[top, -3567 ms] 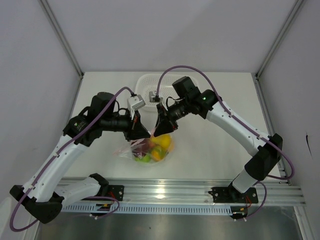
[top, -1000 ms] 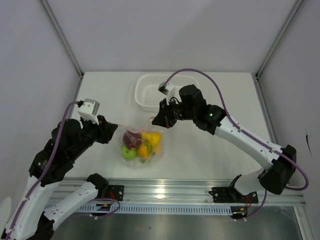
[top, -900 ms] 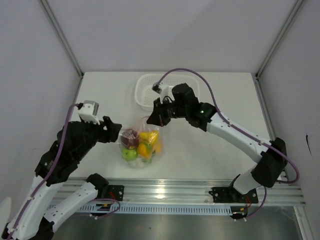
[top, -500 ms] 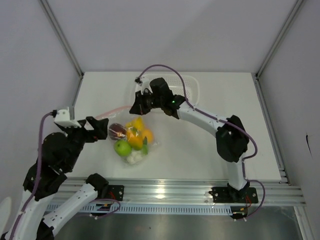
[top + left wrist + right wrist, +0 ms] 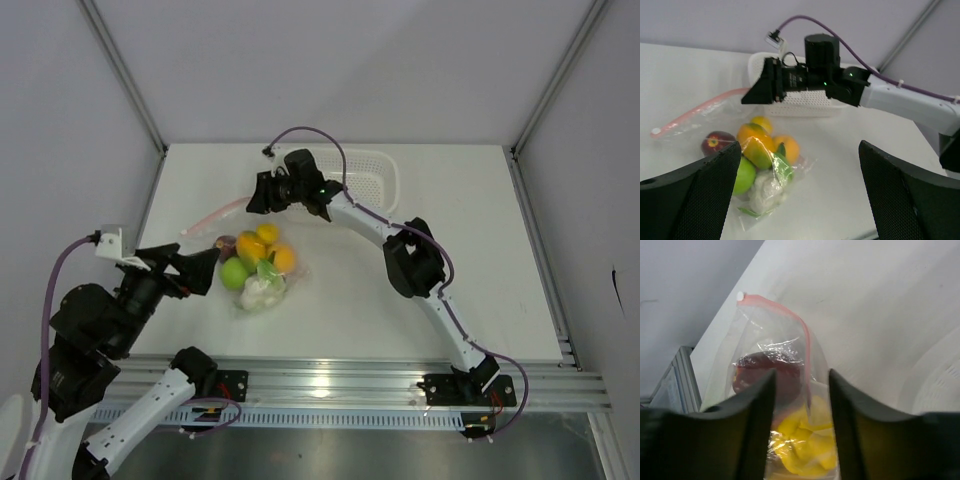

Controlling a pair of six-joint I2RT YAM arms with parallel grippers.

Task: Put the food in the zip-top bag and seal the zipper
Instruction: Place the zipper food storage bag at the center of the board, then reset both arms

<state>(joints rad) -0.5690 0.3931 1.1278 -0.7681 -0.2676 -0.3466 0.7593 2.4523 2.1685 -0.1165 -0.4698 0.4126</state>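
Observation:
The zip-top bag [image 5: 262, 285] lies flat on the table with the food inside: a green apple [image 5: 234, 273], a dark red apple [image 5: 224, 243], a mango [image 5: 250, 248], citrus [image 5: 266, 233] and a white leafy vegetable [image 5: 256, 293]. Its zipper [image 5: 215, 215] runs as a pink strip up to the left. My right gripper [image 5: 250, 203] hovers over the zipper's right end, open. In the right wrist view the zipper [image 5: 790, 315] passes loose through the gap of that gripper [image 5: 802, 375]. My left gripper [image 5: 207, 272] stands wide open just left of the bag, holding nothing [image 5: 800, 150].
A white perforated basket [image 5: 375, 170] stands at the back, behind the right arm. The right arm stretches across the middle of the table. The table's left edge [image 5: 150, 215] is close to the zipper's far end.
The left gripper has let go of the bag, opened wide and drawn back left. The right gripper has travelled left along the zipper and parted its jaws. The bag has settled onto the table.

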